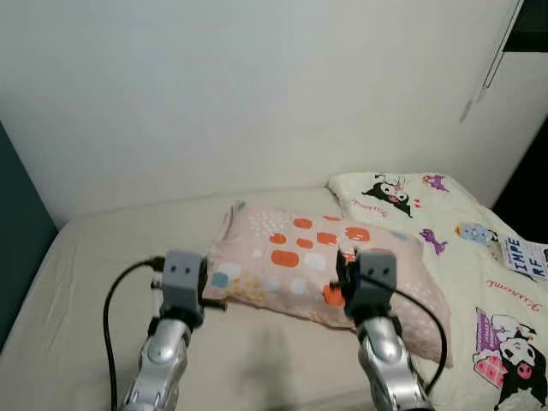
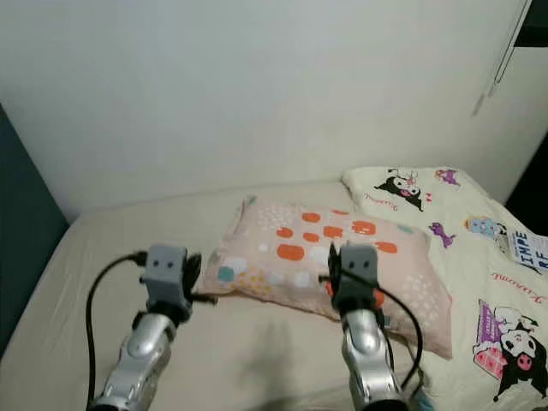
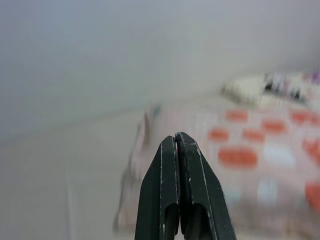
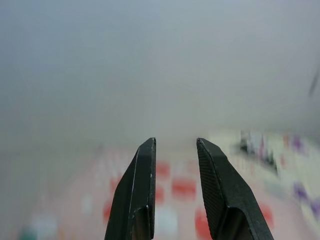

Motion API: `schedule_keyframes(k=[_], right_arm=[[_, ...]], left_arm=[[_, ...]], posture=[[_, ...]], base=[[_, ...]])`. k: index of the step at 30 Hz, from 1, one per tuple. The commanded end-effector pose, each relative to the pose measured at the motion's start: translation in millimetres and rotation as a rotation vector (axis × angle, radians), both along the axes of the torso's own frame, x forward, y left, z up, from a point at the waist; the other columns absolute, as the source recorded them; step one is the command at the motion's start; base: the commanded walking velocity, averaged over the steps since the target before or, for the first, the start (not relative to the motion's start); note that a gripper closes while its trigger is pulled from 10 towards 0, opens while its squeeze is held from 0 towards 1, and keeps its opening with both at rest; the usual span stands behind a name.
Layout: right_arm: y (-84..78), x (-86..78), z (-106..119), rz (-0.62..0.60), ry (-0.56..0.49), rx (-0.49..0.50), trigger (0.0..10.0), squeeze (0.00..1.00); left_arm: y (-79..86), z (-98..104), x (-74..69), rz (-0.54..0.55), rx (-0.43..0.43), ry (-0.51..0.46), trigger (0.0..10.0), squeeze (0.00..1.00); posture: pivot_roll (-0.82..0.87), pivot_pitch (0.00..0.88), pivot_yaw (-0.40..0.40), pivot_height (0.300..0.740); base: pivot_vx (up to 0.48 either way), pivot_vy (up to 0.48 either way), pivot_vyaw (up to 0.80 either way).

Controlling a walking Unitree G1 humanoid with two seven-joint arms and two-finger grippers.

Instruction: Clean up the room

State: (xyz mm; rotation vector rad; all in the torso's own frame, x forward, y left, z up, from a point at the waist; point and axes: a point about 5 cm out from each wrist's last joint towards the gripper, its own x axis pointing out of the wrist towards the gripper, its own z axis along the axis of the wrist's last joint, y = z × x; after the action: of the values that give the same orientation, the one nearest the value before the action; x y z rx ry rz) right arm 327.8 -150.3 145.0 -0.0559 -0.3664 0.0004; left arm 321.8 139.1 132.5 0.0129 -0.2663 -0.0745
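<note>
a pink pillow (image 1: 321, 261) with orange, white and teal patches lies across the bed (image 1: 94, 282) near its head edge, against the white wall (image 1: 214, 94), its long side running toward the bed's right edge. a cream quilt (image 1: 479, 282) printed with black-and-white cartoon figures covers the right side of the bed, touching the pillow's far end. the left gripper (image 3: 176, 137) is raised over the bare sheet just beside the pillow's left end, its fingers pressed together on nothing. the right gripper (image 4: 174, 144) hangs over the pillow's middle, fingers parted with a gap between them, holding nothing.
</note>
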Motion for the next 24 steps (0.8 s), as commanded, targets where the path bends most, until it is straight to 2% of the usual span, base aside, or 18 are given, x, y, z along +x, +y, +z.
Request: schedule_keyframes(k=[1, 4, 5, 6, 7, 14, 19, 22, 24], right_arm=[[-3.4, -3.3, -5.5, -0.006, 0.018, 0.010, 10.0, 0.00], [-4.3, -6.7, -27.7, -0.013, 0.129, -0.015, 10.0, 0.00], [-5.3, -9.8, -41.9, -0.020, 0.199, -0.025, 10.0, 0.00], [-8.1, -18.9, -66.2, -0.030, 0.312, -0.044, 10.0, 0.00], [-8.1, -18.9, -66.2, -0.030, 0.312, -0.044, 10.0, 0.00], [-15.7, -44.5, -106.4, -0.054, 0.476, -0.048, 10.0, 0.00], [-18.6, -54.5, -120.6, -0.068, 0.539, -0.051, 10.0, 0.00], [-20.3, -62.6, -131.8, -0.077, 0.589, -0.052, 10.0, 0.00], [-21.6, -72.6, -145.8, -0.085, 0.660, -0.063, 10.0, 0.00]], left_arm=[[-1.4, -9.5, -4.1, -0.010, -0.002, 0.036, 10.0, 0.00], [-0.5, -30.3, -9.7, -0.027, 0.060, 0.123, 10.0, 0.00], [1.3, -43.7, -13.9, -0.028, 0.104, 0.182, 10.0, 0.00], [5.2, -64.7, -24.8, -0.037, 0.155, 0.266, 10.0, 0.00], [5.2, -64.7, -24.8, -0.037, 0.155, 0.266, 10.0, 0.00], [15.9, -102.7, -53.3, -0.043, 0.235, 0.412, 10.0, 0.00], [19.6, -113.7, -62.5, -0.040, 0.257, 0.460, 10.0, 0.00], [23.3, -124.4, -69.9, -0.029, 0.269, 0.517, 10.0, 0.00], [29.4, -137.2, -76.5, 0.021, 0.245, 0.608, 10.0, 0.00]], posture=[[0.01, 0.076, -0.016, 0.740], [0.01, 0.079, -0.018, 0.740], [0.02, 0.082, -0.018, 0.740], [0.02, 0.085, -0.019, 0.740], [0.02, 0.085, -0.019, 0.740], [0.02, 0.090, -0.017, 0.740], [0.02, 0.092, -0.016, 0.740], [0.02, 0.095, -0.017, 0.740], [0.02, 0.098, -0.018, 0.740]], base=[[0.000, 0.000, 0.00], [0.000, 0.000, 0.00], [0.000, 0.000, 0.00], [0.000, 0.000, 0.00], [0.000, 0.000, 0.00], [0.000, 0.000, 0.00], [0.000, 0.000, 0.00], [0.000, 0.000, 0.00], [0.000, 0.000, 0.00]])
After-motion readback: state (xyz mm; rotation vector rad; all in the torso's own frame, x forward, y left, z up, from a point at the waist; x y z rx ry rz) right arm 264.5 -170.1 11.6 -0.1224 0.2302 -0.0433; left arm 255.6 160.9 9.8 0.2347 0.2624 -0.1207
